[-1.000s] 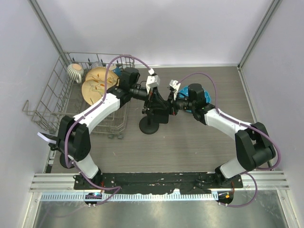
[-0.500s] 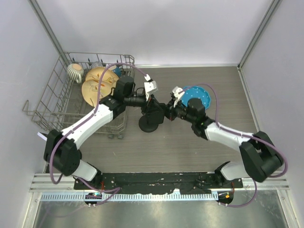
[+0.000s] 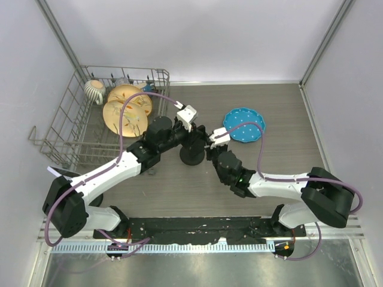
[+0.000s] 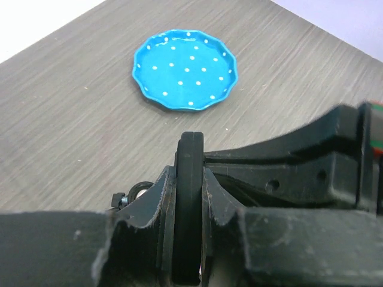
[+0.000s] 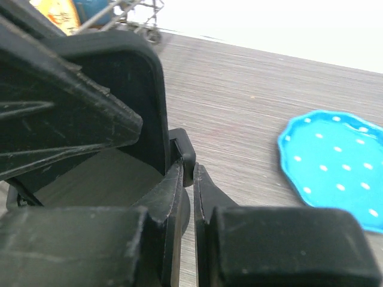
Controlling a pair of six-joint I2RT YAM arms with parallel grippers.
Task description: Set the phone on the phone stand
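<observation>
White-and-black arms [image 3: 106,174] carry looping purple cables [image 3: 149,94].

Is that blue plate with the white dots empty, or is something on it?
Empty. The blue white-dotted plate shows only its bare dotted face from above and from the left wrist; nothing rests on it.

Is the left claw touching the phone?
Not touching. The left wrist view shows the phone stand edge-on, squeezed between the two fingers of the left gripper, with no gap on either side.
</observation>
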